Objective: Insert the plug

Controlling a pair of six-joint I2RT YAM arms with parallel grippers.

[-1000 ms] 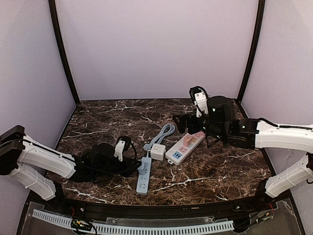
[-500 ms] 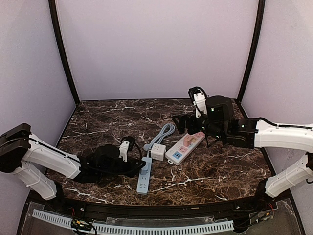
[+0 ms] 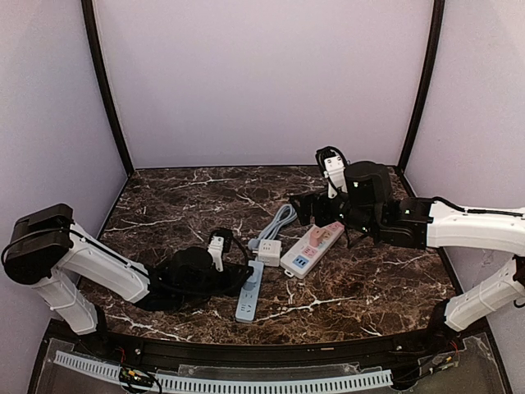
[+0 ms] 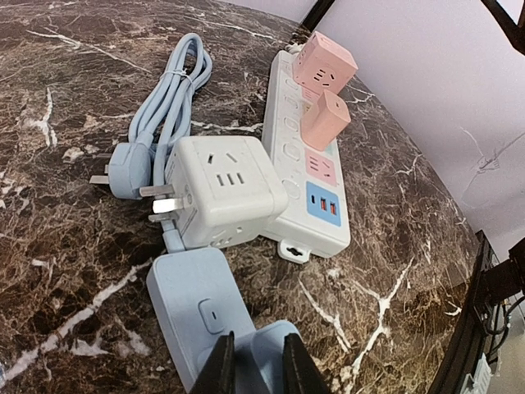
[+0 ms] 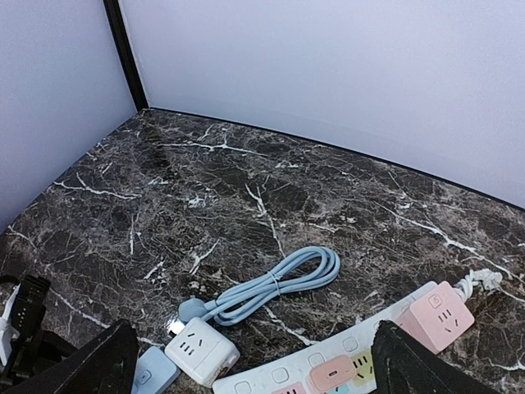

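A light-blue power strip (image 3: 250, 295) lies on the marble, and my left gripper (image 4: 254, 371) is shut on a light-blue plug on the strip, toward its far end, low over the table (image 3: 240, 279). Its blue cable (image 4: 168, 107) is coiled, ending in a blue plug (image 4: 123, 168) that lies flat with bare prongs. A white cube adapter (image 4: 221, 189) touches the strip's far end, its own prongs pointing left. Beside it lies a white power strip (image 4: 299, 156) carrying two pink cubes (image 4: 324, 66). My right gripper (image 5: 250, 369) hangs open above the white strip and cube adapter (image 5: 201, 351), holding nothing.
Lilac walls with black corner posts (image 3: 107, 90) enclose the dark marble table (image 3: 164, 205). A black rail (image 3: 262, 353) runs along the near edge. The right arm's white link (image 3: 476, 226) stretches in from the right side.
My left arm has slid to the right along the table, carrying the blue power strip with it and nudging the white cube adapter slightly right. The right arm has stayed put.
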